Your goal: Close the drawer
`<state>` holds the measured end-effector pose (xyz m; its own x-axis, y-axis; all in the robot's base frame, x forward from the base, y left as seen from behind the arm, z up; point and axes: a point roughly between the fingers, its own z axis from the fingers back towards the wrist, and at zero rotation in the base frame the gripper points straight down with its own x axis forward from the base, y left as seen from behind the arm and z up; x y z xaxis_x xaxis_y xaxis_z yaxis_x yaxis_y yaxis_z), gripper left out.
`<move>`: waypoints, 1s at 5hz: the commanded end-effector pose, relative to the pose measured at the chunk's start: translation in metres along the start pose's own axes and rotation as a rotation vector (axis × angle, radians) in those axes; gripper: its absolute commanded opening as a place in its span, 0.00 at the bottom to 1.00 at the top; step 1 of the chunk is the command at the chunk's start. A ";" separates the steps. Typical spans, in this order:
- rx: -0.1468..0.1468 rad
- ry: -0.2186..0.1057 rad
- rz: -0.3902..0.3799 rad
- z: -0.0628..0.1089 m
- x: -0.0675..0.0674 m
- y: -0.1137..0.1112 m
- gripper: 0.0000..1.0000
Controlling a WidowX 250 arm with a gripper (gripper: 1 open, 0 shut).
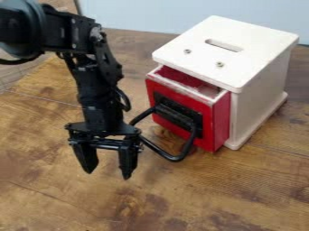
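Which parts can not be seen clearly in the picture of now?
- Drawer interior: mostly hidden by the box top, camera view.
- Box's rear side: behind the box itself.
- Robot arm's upper part: cut off by the left edge.
- Black plate details: too small.

A brown wooden table (72, 194) is seen, its grain and dark marks exposed around the cream-white box (259, 99), which is set directly on its surface.
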<state>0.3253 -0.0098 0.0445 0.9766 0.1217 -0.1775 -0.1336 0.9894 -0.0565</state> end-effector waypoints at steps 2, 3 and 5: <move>-0.026 -0.050 0.050 0.015 0.005 0.008 1.00; -0.033 -0.045 0.064 0.013 0.000 0.009 1.00; -0.047 -0.042 0.070 0.023 -0.002 0.002 1.00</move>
<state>0.3151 -0.0085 0.0408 0.9554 0.1854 -0.2298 -0.2063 0.9760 -0.0700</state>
